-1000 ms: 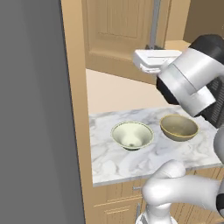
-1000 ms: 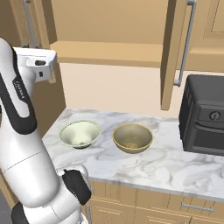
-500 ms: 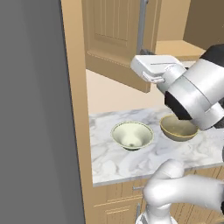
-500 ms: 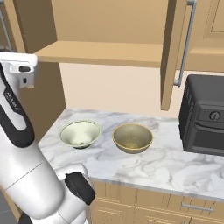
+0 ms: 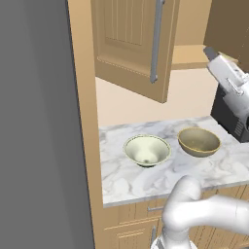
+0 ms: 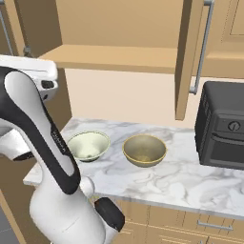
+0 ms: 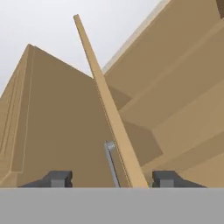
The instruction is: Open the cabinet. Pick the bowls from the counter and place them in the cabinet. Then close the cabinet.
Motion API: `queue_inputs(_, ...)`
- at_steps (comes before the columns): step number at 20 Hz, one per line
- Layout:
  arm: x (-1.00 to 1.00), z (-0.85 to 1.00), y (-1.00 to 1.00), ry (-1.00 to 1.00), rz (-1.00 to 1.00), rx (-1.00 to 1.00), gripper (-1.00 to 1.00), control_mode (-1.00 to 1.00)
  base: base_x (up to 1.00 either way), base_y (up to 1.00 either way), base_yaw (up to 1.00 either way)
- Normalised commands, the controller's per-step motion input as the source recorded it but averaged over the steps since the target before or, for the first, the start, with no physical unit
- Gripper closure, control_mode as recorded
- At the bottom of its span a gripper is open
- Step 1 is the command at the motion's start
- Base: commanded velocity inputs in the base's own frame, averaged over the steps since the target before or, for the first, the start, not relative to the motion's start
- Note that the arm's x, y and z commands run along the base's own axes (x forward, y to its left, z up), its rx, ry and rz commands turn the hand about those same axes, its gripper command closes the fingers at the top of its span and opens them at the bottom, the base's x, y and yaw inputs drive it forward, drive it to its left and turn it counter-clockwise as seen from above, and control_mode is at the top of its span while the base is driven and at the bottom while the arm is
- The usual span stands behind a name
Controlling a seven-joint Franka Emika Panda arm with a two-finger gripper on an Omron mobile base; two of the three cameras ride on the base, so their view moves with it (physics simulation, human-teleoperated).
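A black microwave [image 6: 222,131] stands on the tabletop [image 6: 176,178] well to one side of the gripper [image 7: 111,177], under the far open door [image 6: 190,57] of the cabinet [image 6: 114,57]. In the hand view the gripper's two tips stand apart with nothing between the pads; the near door's [image 7: 57,127] thin edge and its grey bar handle [image 7: 112,162] rise just ahead, between the fingers [image 7: 57,178] but not touched. That swung-out door [image 5: 131,39] is the closest thing in the gripper's way. The cream bowl [image 5: 147,150] and the tan bowl [image 5: 198,141] sit side by side on the tabletop, well below the gripper, apart from each other. The cabinet's shelf [image 6: 109,58] is bare.
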Motion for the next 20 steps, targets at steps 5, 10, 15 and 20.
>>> queue_inputs(5,0.00,0.15,-0.51,0.17,0.02,0.07,-1.00,-1.00,0.00,0.00,0.00)
queue_inputs(10,0.47,0.00,0.00,0.33,0.13,0.01,-1.00,-1.00,0.00,0.00,0.00)
queue_inputs(15,0.58,0.00,0.01,0.45,0.18,0.00,-1.00,-1.00,0.00,0.00,0.00)
queue_inputs(20,0.44,0.00,0.04,0.51,0.21,0.04,-1.00,-1.00,0.00,0.00,0.00)
